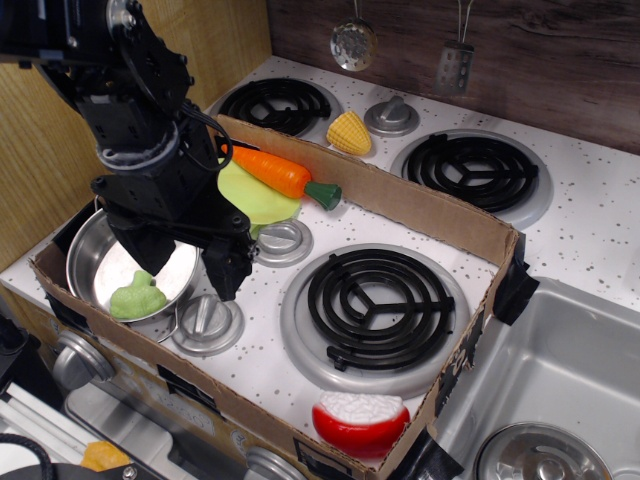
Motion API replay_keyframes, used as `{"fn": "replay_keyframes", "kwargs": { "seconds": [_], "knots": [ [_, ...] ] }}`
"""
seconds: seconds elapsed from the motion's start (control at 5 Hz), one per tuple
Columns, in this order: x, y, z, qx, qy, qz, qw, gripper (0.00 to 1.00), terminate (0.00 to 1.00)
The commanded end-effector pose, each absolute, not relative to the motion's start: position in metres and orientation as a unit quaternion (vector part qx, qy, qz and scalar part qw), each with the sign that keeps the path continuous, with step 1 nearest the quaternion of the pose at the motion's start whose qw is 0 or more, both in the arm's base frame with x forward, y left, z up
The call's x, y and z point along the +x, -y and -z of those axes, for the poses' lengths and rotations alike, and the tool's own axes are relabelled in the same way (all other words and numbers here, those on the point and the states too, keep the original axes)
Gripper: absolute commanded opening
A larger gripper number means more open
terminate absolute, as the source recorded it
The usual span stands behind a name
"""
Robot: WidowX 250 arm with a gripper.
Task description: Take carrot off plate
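Observation:
The orange carrot (pixel 275 172) lies across the lime-green plate (pixel 256 201), with its dark green stem end pointing right and overhanging the plate's rim. The plate sits at the back left of the stove top, by the cardboard wall, and its left part is hidden by my arm. My black gripper (pixel 186 264) hangs to the left of and in front of the plate, over the right rim of the steel pot (pixel 90 260). Its two fingers (pixel 228 272) stand wide apart and hold nothing. It does not touch the carrot.
A green toy (pixel 138 298) lies in the pot. A yellow corn cob (pixel 348 132) sits behind the cardboard wall (pixel 420 205). A red and white toy (pixel 362 420) rests at the front edge. A large black burner (pixel 378 300) is in the middle, and a sink (pixel 560 380) is at the right.

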State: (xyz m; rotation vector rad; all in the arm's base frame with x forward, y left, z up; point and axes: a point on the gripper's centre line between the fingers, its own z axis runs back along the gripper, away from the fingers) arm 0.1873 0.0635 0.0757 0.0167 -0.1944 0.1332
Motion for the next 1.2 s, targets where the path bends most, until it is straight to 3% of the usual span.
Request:
{"fn": "replay_keyframes", "kwargs": {
  "seconds": [0.0, 0.4, 0.6, 0.8, 1.0],
  "knots": [
    [0.187, -0.064, -0.076, 0.008, 0.097, -0.066, 0.993, 1.00, 0.00],
    [0.210, -0.070, -0.084, 0.055, 0.062, -0.231, 0.969, 1.00, 0.00],
    [0.233, -0.080, -0.085, 0.043, 0.019, -0.351, 0.935, 1.00, 0.00],
    [0.257, -0.099, -0.078, 0.037, 0.055, -0.443, 0.894, 1.00, 0.00],
    [0.278, -0.112, -0.078, 0.051, -0.006, -0.527, 0.848, 1.00, 0.00]
  ]
}}
